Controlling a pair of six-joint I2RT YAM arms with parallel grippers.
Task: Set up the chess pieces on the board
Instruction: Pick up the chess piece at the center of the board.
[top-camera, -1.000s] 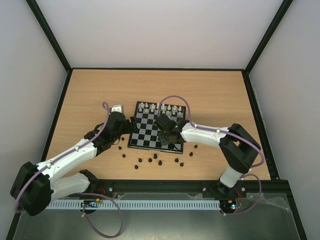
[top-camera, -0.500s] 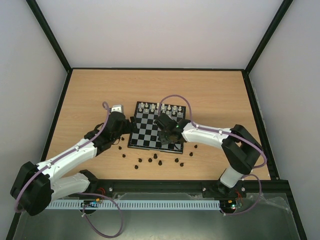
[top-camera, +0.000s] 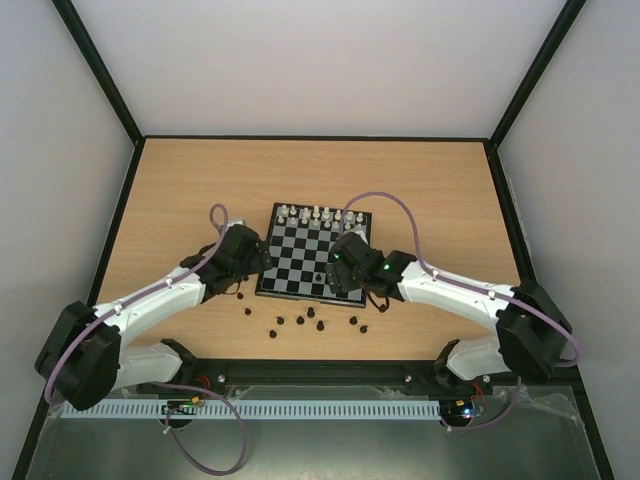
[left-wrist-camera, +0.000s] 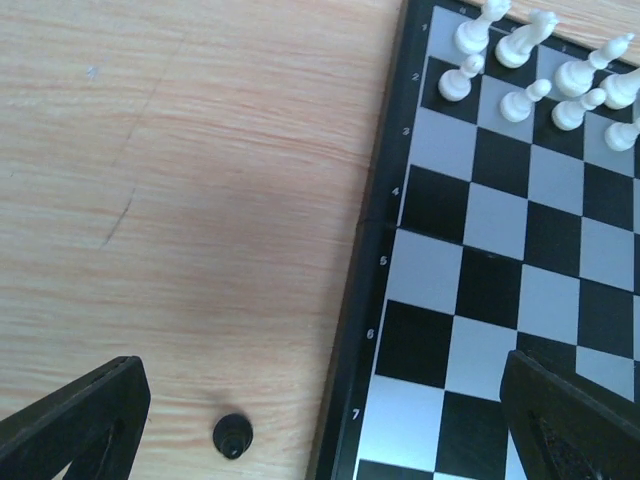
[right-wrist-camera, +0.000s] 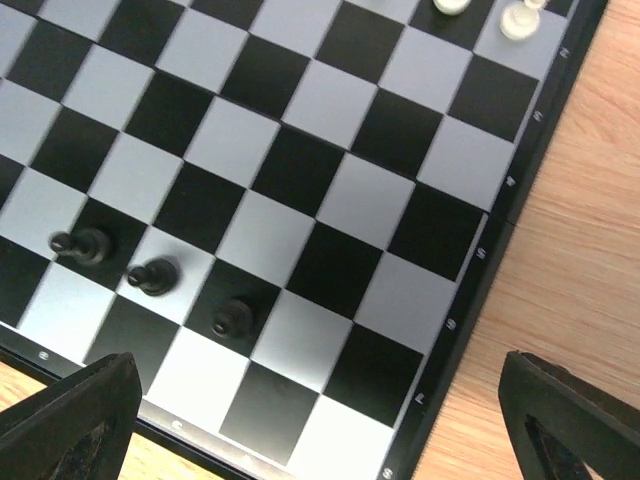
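Chess pieces (top-camera: 300, 321), tiny and black, mostly loose on the pale wooden surface (top-camera: 180, 190), scattered between the arm bases and the near edge of the small square chessboard with black and pale grey checks (top-camera: 300, 262).

At the left, left hand (left-wrist-camera: 320, 400) low over the board's left border, fingers (left-wrist-camera: 80, 430) wide apart, nothing between them. One loose black piece (left-wrist-camera: 232, 435) on the wood just beside that border, nearer the left finger. Further along, small white chess pieces (top-camera: 320, 214) lined up on the far rows. Toward the right, three black pawns (right-wrist-camera: 152, 275) upright on adjoining squares, one row in from the board's near edge. Over that corner, right hand (right-wrist-camera: 320, 370), fingers spread wide, empty, touching no piece.

Likely trouble from here: with pieces this small and close-set, a lowering finger toppling a standing pawn or nudging a neighbour off its square. Also possible: an off-centre pinch flicking a loose piece across the wood, or a piece tipping on release. Both arms close to one board, so some risk of crowding.
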